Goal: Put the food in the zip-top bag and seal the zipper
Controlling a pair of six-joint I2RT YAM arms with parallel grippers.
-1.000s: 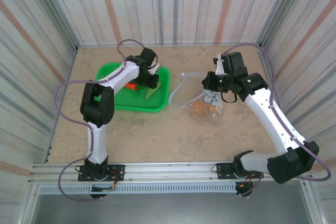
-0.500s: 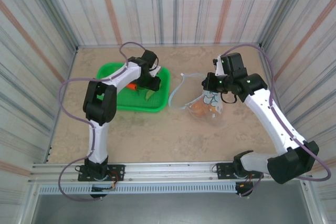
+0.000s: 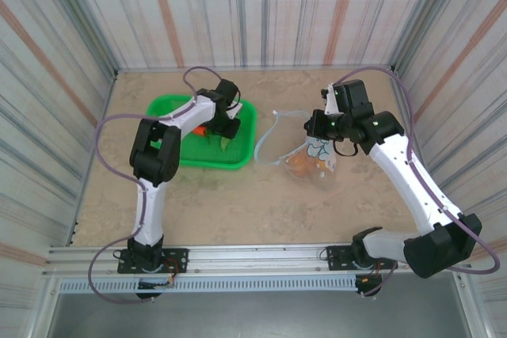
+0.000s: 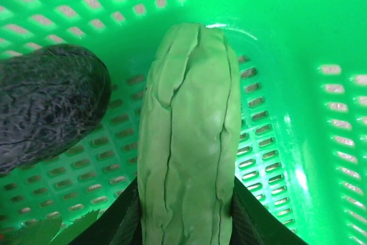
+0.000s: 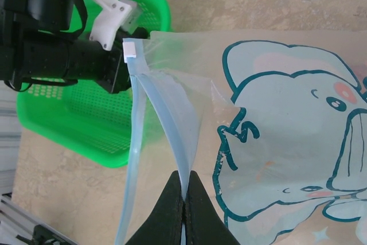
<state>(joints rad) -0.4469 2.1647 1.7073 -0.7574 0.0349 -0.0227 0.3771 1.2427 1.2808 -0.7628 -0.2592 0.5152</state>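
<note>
1. My left tool (image 3: 224, 127) is down in the green mesh plastic basket (image 3: 169, 108), grasping the green toy cucumber (image 4: 189, 142) beside a dark toy avocado (image 4: 46, 107).
2. My right tool (image 5: 184, 196) is clenched on the pale blue zipper strip (image 5: 166, 124) of the clear cartoon-printed plastic bag (image 5: 275, 142), which is held up over the table (image 3: 238, 203) just beside the basket.

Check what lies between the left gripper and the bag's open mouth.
In the top view, just the green basket's right wall stands between the left gripper and the zip-top bag; the bag's mouth rim nearly reaches it.
</note>
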